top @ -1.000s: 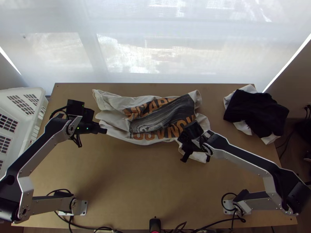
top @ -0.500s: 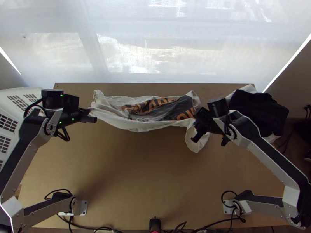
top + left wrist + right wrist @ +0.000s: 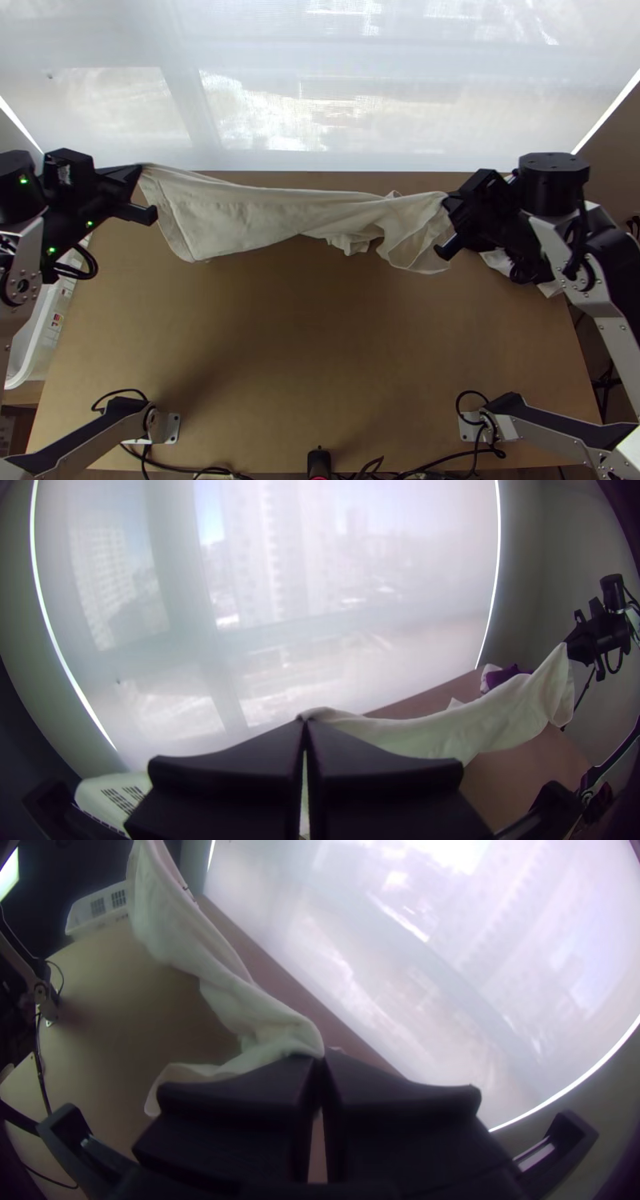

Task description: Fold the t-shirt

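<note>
White basket (image 3: 34, 356), one: beyond the t-shirt's left end, nearer the arm bases. Left gripper (image 3: 141, 168), black: at the t-shirt's left upper corner, jaws together with cloth pinched at the tips. T-shirt (image 3: 256, 212), off-white, plain side showing: suspended between the grippers above the far part of the wooden table (image 3: 280, 360), drawn out lengthwise, gathered and creased toward its right end, loose folds hanging. Right gripper (image 3: 450, 198), black: at the t-shirt's right end, jaws closed on cloth. Dark-and-white cloth (image 3: 502, 262), partly hidden: just right of the t-shirt.
</note>
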Available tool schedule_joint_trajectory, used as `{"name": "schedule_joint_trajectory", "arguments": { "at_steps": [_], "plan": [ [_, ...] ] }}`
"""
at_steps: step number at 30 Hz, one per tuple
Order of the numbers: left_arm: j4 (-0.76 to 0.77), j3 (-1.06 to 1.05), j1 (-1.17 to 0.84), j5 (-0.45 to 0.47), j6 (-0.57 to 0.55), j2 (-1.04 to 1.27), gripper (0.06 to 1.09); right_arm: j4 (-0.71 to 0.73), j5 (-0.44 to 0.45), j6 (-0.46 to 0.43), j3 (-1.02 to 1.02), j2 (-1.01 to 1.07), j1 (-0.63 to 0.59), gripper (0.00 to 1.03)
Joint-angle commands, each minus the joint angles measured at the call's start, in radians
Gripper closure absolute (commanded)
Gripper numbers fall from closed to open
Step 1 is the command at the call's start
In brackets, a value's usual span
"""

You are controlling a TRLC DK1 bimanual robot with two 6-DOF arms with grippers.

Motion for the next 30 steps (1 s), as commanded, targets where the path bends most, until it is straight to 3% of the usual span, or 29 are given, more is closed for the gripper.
{"name": "schedule_joint_trajectory", "arguments": {
  "at_steps": [1,11,18,30],
  "plan": [
    [0.0,0.2,0.001,-0.027,0.029,-0.04,1.05,-0.044,0.044,-0.009,0.244,-0.023,-0.026,1.0],
    [0.029,0.355,0.003,-0.071,0.138,-0.148,1.05,0.002,0.09,-0.07,0.428,-0.104,-0.017,1.0],
    [0.04,0.478,0.003,-0.068,0.206,-0.156,1.05,0.092,0.102,-0.134,0.437,-0.198,-0.017,1.0],
    [0.027,0.559,0.001,-0.053,0.1,-0.156,1.05,0.14,0.104,-0.154,0.454,-0.297,-0.027,1.0]
  ]
}}
